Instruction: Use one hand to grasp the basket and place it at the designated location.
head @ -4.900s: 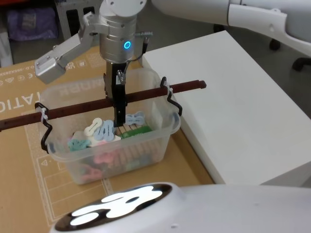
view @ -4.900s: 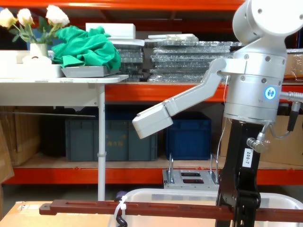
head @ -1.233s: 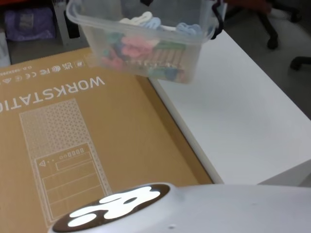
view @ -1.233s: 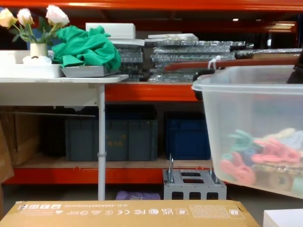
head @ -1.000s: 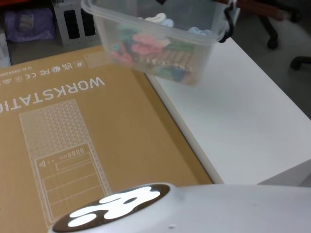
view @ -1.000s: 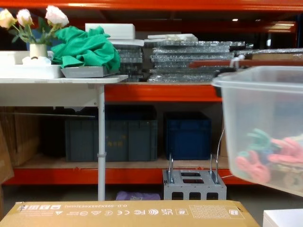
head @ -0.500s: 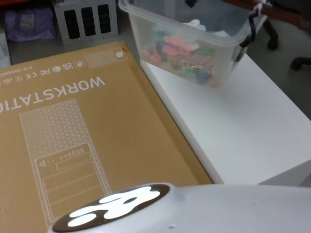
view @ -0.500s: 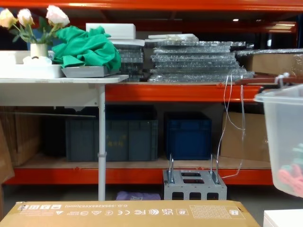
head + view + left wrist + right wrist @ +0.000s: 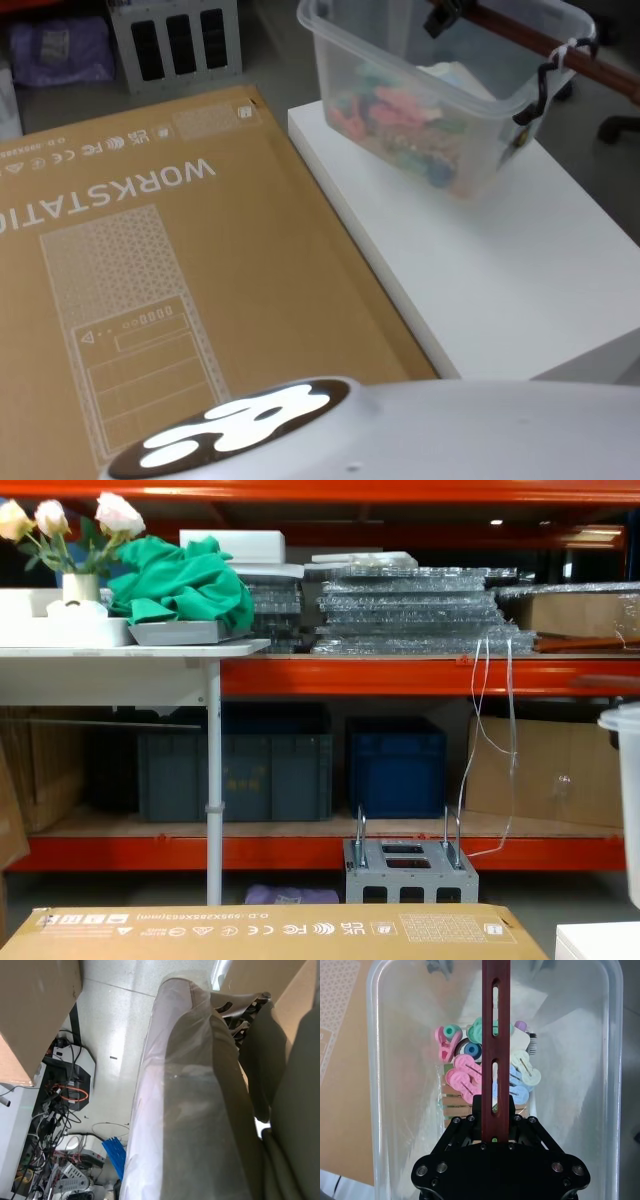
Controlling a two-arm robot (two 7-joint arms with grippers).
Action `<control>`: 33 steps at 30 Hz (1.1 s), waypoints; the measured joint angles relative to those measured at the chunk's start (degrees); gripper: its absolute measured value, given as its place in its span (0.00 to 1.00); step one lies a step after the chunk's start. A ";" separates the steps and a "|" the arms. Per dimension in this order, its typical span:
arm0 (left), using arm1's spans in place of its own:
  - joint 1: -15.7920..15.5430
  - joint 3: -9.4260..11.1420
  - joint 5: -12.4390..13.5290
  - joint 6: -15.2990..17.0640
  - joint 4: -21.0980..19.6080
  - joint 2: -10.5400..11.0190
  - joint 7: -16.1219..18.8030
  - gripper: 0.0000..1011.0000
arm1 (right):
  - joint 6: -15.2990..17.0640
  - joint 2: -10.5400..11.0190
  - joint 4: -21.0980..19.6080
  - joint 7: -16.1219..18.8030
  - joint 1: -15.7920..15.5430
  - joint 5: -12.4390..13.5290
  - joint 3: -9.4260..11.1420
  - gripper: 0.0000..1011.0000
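In your head view, the basket sits over the far end of the white bench, well right of the cardboard sheet printed WORKSTATION. You cannot tell whether its base touches the bench or hangs just above it. The reddish-brown handle crosses the basket's top, tied with a white zip tie to a black wire hook on the basket's right rim. Coloured clips lie heaped inside. A dark bit of the right gripper shows at the handle near the top edge.

In your left wrist view, you see a pale translucent sheet close to the lens, with a tangle of cables on the floor behind it. The left gripper itself is hidden, so the state of its fingers cannot be told.

In your right wrist view, the right gripper is above the basket, looking down into it. Its black fingers are pinching the handle, one on each side of the slotted bar. Below the handle, pink, blue, green and cream clips rest on the basket's floor.

In your chest view, a sliver of the basket shows at the right edge, above the bench corner and right of the blue crates under the shelf. The cardboard edge runs along the bottom.
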 joint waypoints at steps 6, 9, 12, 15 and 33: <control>0.00 0.00 0.00 0.00 0.03 0.01 0.00 0.00 | 4.74 4.11 -2.05 -2.58 -3.20 0.78 0.82 0.22; 0.00 0.00 0.00 0.00 -0.02 -0.01 0.00 0.00 | 6.40 5.32 -3.16 -3.20 -4.10 0.92 1.05 0.22; 0.00 0.00 0.00 0.00 0.01 0.00 0.00 0.00 | 8.40 6.89 -4.40 -4.07 -5.42 1.26 1.30 0.22; 0.00 0.00 0.00 0.00 0.01 0.01 0.00 0.00 | 10.04 8.11 -5.40 -4.88 -6.66 1.75 1.51 0.22; 0.00 0.00 0.00 0.00 0.01 0.00 0.00 0.00 | 14.07 11.22 -6.63 -9.39 -13.68 5.30 2.17 0.22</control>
